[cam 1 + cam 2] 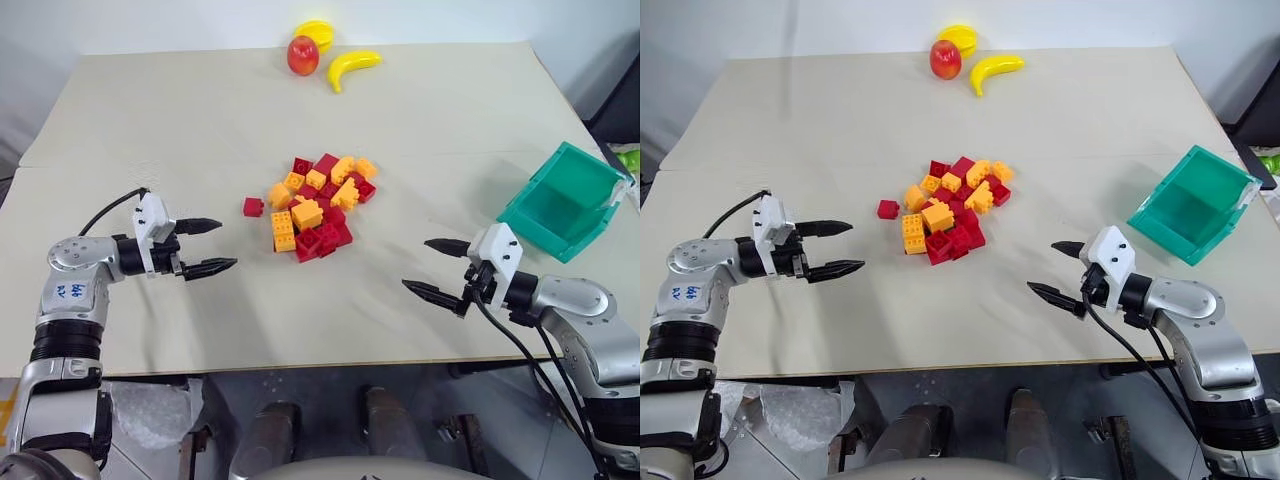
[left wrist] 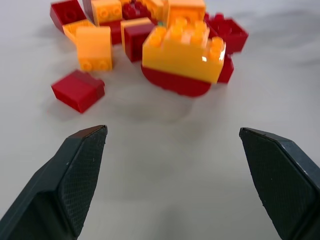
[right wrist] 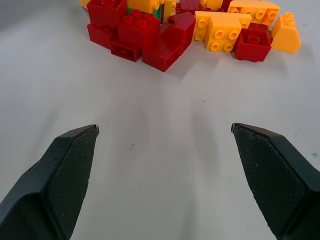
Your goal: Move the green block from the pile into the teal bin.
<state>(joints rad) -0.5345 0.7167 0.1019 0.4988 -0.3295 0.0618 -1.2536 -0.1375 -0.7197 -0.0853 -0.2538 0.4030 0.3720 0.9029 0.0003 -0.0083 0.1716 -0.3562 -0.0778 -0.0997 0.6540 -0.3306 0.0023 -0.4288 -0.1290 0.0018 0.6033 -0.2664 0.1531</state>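
right wrist view gives the clearest glimpse of the green block (image 3: 160, 12): a thin green sliver wedged among red bricks inside the pile (image 1: 318, 205). likely light, rigid, slick plastic; best pinched across its flat sides once the bricks over it are nudged off. left of the pile, the left gripper (image 1: 205, 246) hangs empty, fingers spread wide. right of the pile, the right gripper (image 1: 438, 268) is equally wide and empty. farther right of the pile sits the teal bin (image 1: 598, 229), tilted, nothing visible inside.

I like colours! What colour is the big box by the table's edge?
The bin is teal green, clearest in the left eye view.
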